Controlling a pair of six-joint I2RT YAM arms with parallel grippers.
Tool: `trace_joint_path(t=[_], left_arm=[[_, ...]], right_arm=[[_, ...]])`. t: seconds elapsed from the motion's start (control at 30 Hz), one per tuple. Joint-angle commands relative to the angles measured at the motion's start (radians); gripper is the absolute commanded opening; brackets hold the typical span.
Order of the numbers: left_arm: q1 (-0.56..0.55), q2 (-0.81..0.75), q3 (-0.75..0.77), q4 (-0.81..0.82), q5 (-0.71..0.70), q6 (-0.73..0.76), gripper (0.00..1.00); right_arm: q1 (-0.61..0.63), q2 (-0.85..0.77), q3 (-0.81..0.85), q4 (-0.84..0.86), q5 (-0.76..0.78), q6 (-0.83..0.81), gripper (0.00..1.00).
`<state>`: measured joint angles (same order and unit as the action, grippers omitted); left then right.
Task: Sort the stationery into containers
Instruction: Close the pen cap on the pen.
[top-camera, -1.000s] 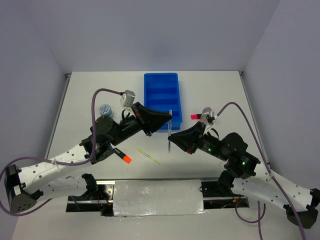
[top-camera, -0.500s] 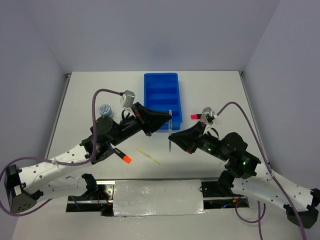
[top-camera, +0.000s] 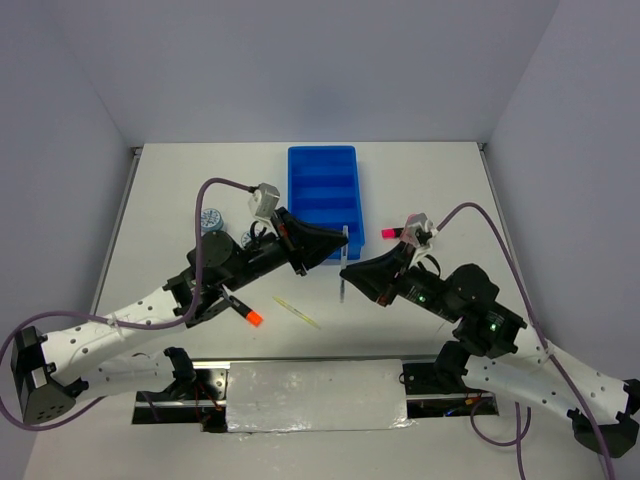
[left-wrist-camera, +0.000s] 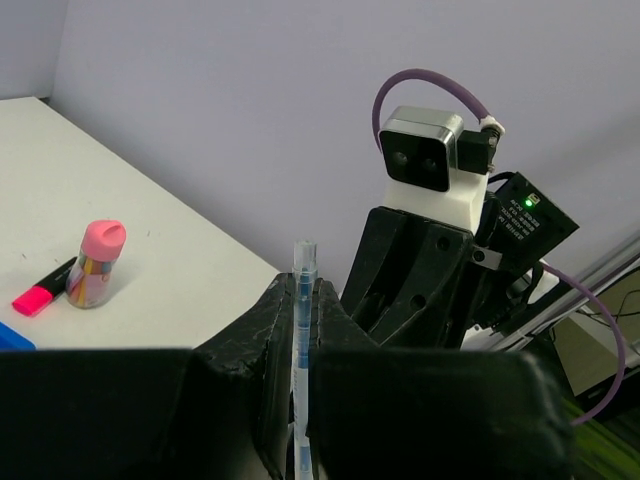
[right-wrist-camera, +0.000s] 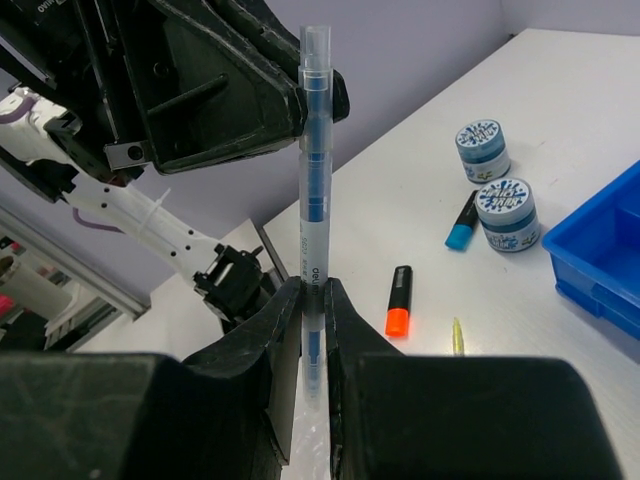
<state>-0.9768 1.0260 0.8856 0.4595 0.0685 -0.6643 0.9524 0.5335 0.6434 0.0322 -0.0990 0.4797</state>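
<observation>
While left fingers (left-wrist-camera: 262, 345) and right fingers (right-wrist-camera: 272, 345) both clamp one clear blue-cored pen (right-wrist-camera: 312, 180), aloft above desk (top-camera: 440, 190), just near of blue tray (top-camera: 322, 151): opposing pulls risk snapping or dropping it.

The worktop (top-camera: 430, 190) is a flat, white, rectangular surface. A pale lavender-grey back wall (top-camera: 320, 70) and two side walls (top-camera: 60, 150) of the same colour enclose it on three sides. A thin metal strip (top-camera: 118, 225) runs along the left edge of the worktop. A panel (top-camera: 315, 395) wrapped in crinkled silver foil lies along the near edge, set against a black rail (top-camera: 212, 378).
</observation>
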Motion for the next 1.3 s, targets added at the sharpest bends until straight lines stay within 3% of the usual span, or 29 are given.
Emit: trace_joint_path(t=[0.0, 0.13, 0.27, 0.3, 0.4, 0.43, 0.5, 0.67, 0.7, 0.73, 0.8, 0.87, 0.9, 0.97, 1.07, 1.17, 1.2, 1.27], left_arm=[[-0.002, 0.016, 0.023, -0.030, 0.042, 0.026, 0.07], [-0.003, 0.042, 0.047, -0.035, 0.076, 0.014, 0.34], [-0.003, 0.032, 0.049, -0.051, 0.076, 0.026, 0.42], [-0.003, 0.029, 0.044, -0.051, 0.074, 0.028, 0.41], [-0.003, 0.020, 0.039, -0.036, 0.080, 0.032, 0.22], [-0.003, 0.020, 0.041, -0.033, 0.088, 0.032, 0.09], [-0.003, 0.019, 0.044, -0.024, 0.099, 0.034, 0.00], [-0.003, 0.003, 0.024, 0.056, 0.213, 0.046, 0.00], [-0.003, 0.000, 0.018, 0.091, 0.235, 0.049, 0.00], [-0.003, -0.010, 0.013, 0.103, 0.249, 0.051, 0.00], [-0.003, -0.026, 0.010, 0.117, 0.274, 0.055, 0.00], [-0.003, -0.030, 0.013, 0.117, 0.281, 0.060, 0.00], [-0.003, -0.032, 0.015, 0.114, 0.283, 0.061, 0.00], [-0.003, -0.032, 0.019, 0.105, 0.280, 0.060, 0.00], [-0.003, -0.030, 0.023, 0.084, 0.257, 0.060, 0.00], [-0.003, -0.032, 0.021, 0.073, 0.222, 0.057, 0.08], [-0.003, -0.035, 0.027, 0.061, 0.180, 0.055, 0.29], [-0.003, -0.037, 0.038, 0.012, 0.137, 0.057, 0.50]], right_arm=[[0.008, -0.024, 0.075, 0.087, 0.019, -0.030, 0.00], [0.008, -0.004, 0.082, 0.083, 0.042, -0.078, 0.00], [0.008, 0.006, 0.096, 0.064, 0.036, -0.096, 0.00], [0.008, 0.008, 0.095, 0.066, 0.033, -0.096, 0.00], [0.008, 0.011, 0.091, 0.072, 0.025, -0.093, 0.00], [0.008, 0.013, 0.091, 0.074, 0.022, -0.092, 0.00], [0.008, 0.016, 0.091, 0.074, 0.015, -0.090, 0.00], [0.008, 0.031, 0.090, 0.098, -0.037, -0.113, 0.02], [0.008, 0.037, 0.091, 0.101, -0.072, -0.127, 0.20], [0.008, 0.043, 0.093, 0.107, -0.088, -0.133, 0.29], [0.008, 0.063, 0.098, 0.113, -0.105, -0.136, 0.32], [0.008, 0.072, 0.095, 0.129, -0.116, -0.136, 0.28], [0.008, 0.077, 0.093, 0.135, -0.117, -0.136, 0.17], [0.008, 0.082, 0.091, 0.155, -0.136, -0.136, 0.16], [0.008, 0.088, 0.094, 0.163, -0.145, -0.135, 0.01], [0.008, 0.085, 0.085, 0.181, -0.157, -0.135, 0.00], [0.008, 0.083, 0.084, 0.184, -0.157, -0.136, 0.00], [0.006, 0.079, 0.076, 0.181, -0.153, -0.141, 0.00]])
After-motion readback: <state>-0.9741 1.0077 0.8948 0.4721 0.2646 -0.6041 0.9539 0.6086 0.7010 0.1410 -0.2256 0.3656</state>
